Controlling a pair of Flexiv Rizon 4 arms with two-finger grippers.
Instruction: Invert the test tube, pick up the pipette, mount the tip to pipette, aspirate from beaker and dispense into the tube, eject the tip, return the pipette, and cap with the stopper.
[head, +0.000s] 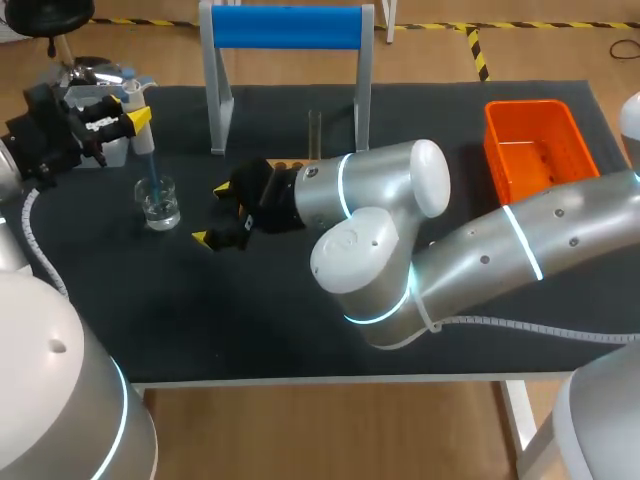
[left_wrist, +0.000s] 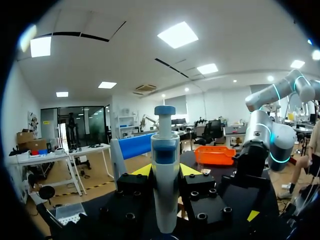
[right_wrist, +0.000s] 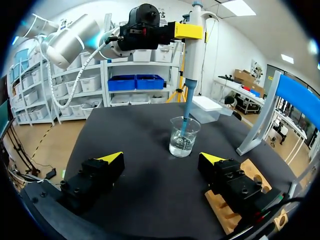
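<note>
Left end effector (left_wrist: 165, 170) grips pipette (left_wrist: 165, 195), tip (right_wrist: 184, 121) indistinct inside beaker (right_wrist: 184, 142).

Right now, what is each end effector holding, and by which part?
Left end effector: shut on the pipette, at its upper body, below the plunger. Right end effector: open, holding nothing.

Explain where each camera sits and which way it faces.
Head: above, behind, looking down on the table; left arm, right arm show.
Left wrist: looks along the left end effector, shut on the pipette.
Right wrist: looks past the open right end effector at the beaker.
Shared: head and right wrist show the beaker.
</note>
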